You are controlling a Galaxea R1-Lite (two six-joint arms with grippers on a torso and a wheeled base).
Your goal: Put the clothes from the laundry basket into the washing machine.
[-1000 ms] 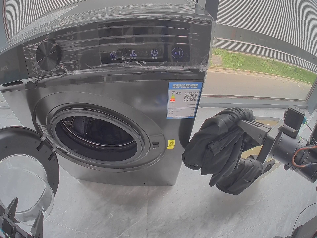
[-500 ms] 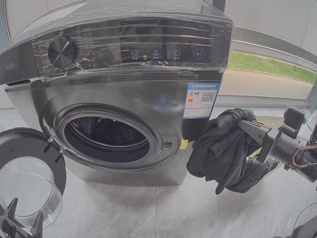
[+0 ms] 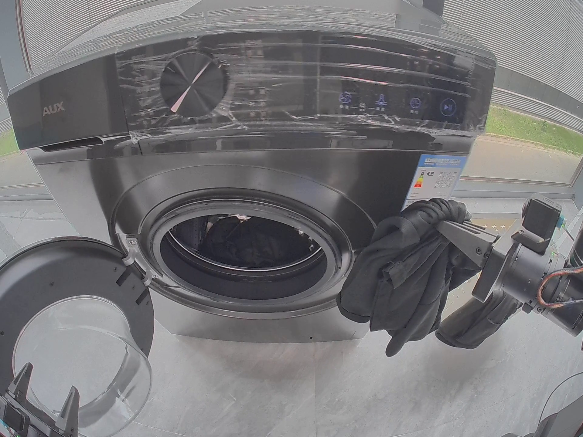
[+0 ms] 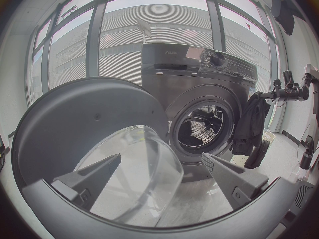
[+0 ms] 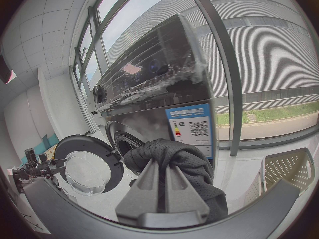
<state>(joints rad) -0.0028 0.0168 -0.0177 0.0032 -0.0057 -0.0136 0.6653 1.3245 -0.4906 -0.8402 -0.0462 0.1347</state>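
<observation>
Clothes [image 3: 395, 268], black and crumpled, dangle limp from right claw [image 3: 441, 224].

1. Dark grey metal front-loading washing machine [image 3: 273, 165]: upright. Its round door [image 3: 67, 274], with a clear bowl-shaped window, is swung wide open on its left. Dark clothing [image 3: 255, 241] lies inside the drum.
2. Black fabric garment [image 3: 401, 274]: bunched and hanging in folds, clamped in the right gripper [image 3: 446, 223], just beside the machine's right front edge.
3. Cream perforated plastic laundry basket [image 5: 285, 170]: stands to the machine's right.

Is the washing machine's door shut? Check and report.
No: the round door stands swung wide open beside the drum opening, and dark clothes are visible inside.
</observation>
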